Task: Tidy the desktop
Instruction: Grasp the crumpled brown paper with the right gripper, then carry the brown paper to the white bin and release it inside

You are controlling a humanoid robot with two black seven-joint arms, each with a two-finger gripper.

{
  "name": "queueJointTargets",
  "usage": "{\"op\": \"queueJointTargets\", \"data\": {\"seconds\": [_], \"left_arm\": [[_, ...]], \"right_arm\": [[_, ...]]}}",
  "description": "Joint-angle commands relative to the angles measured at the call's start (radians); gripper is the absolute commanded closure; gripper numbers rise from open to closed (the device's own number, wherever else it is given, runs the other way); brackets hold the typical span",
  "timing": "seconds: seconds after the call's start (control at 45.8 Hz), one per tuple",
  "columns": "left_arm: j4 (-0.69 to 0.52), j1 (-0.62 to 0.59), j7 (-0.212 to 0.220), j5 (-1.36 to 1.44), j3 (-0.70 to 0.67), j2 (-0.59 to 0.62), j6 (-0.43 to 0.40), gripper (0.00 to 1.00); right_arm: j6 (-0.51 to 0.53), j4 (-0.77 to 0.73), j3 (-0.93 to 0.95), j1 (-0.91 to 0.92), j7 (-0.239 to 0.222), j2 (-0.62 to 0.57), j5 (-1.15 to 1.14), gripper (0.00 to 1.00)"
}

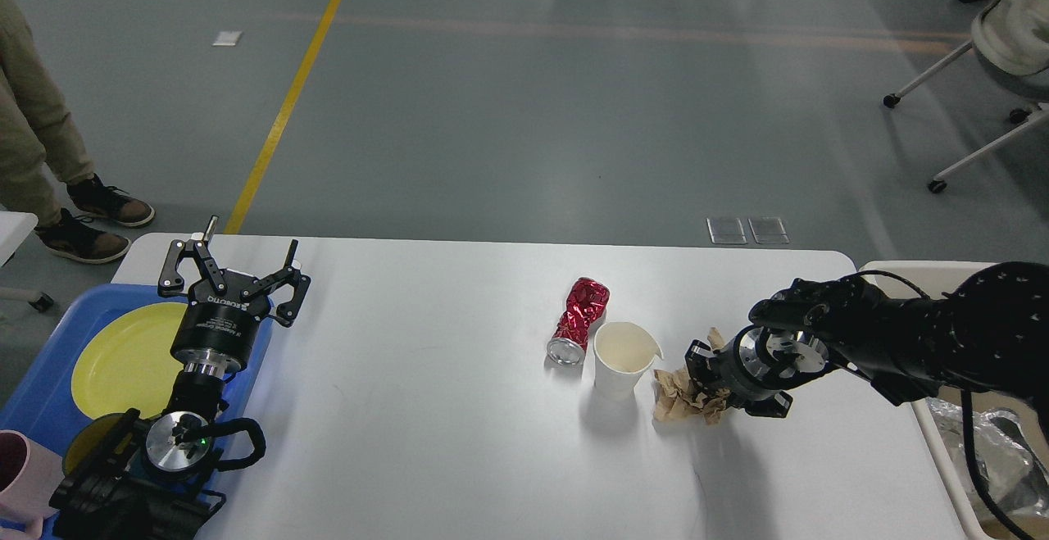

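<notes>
On the large white rectangular desktop (426,409), right of centre: crumpled brown paper wad (680,388), right gripper (711,378) clamped on it. Left gripper (233,265) spread, idle. Risk: white paper cup (621,358), just left, tipping if brushed.

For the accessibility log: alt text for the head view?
The right gripper presses into crumpled brown paper on the white desktop, beside a paper cup and crushed red can. The left gripper hangs open over a blue tray.
</notes>
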Motion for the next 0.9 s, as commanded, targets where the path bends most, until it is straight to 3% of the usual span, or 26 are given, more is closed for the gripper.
{"op": "queueJointTargets", "data": {"seconds": [0.0, 0.306, 0.481, 0.786, 0.874], "left_arm": [[0.000, 0.000, 0.000, 0.000, 0.000, 0.000, 0.000, 0.04], [-0.002, 0.000, 0.000, 0.000, 0.000, 0.000, 0.000, 0.04], [0.000, 0.000, 0.000, 0.000, 0.000, 0.000, 0.000, 0.04], [-0.002, 0.000, 0.002, 0.000, 0.000, 0.000, 0.000, 0.04], [0.000, 0.000, 0.000, -0.001, 0.000, 0.000, 0.000, 0.04]], "right_arm": [[-0.012, 0.020, 0.001, 0.005, -0.021, -0.011, 0.001, 1.00], [0.007, 0.045, -0.001, 0.032, -0.029, -0.044, 0.006, 1.00], [0.026, 0.253, -0.036, 0.205, -0.077, -0.137, 0.004, 1.00], [0.304, 0.500, -0.297, 0.629, -0.061, -0.222, 0.006, 1.00], [0.378, 0.556, -0.354, 0.742, -0.034, -0.220, 0.006, 1.00]]}}
